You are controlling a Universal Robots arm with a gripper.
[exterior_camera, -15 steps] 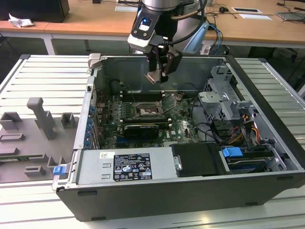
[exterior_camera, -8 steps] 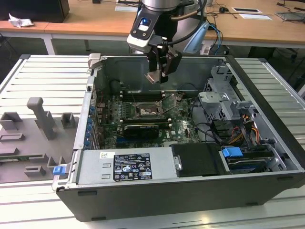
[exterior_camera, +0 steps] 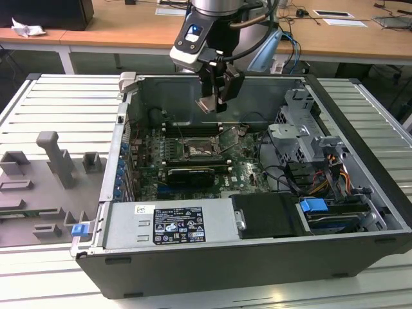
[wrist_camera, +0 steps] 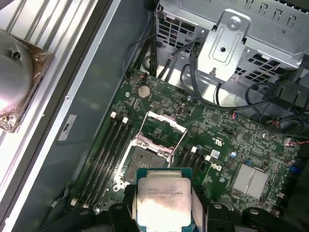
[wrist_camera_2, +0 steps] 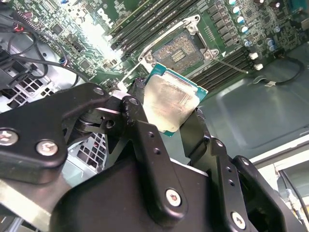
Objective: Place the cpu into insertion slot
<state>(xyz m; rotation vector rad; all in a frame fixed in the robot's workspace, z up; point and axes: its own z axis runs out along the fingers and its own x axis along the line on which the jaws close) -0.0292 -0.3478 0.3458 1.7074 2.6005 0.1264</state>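
Gripper (exterior_camera: 216, 98) is pinching the cpu (wrist_camera_2: 171, 102) by two opposite edges and is holding it in the air above the insertion slot (wrist_camera: 145, 162), apart from it. The insertion slot is lying uncovered on the green board (wrist_camera: 219, 123) inside the open computer case (exterior_camera: 257, 273), and its metal frame (wrist_camera: 163, 121) is standing lifted beside it.

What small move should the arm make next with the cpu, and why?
Probably a short, slow descent toward the insertion slot. The gripper is shut on the cpu, which hangs above the board, apart from it; in the first wrist view the slot lies just beyond the chip's edge, its frame open and its bed bare.
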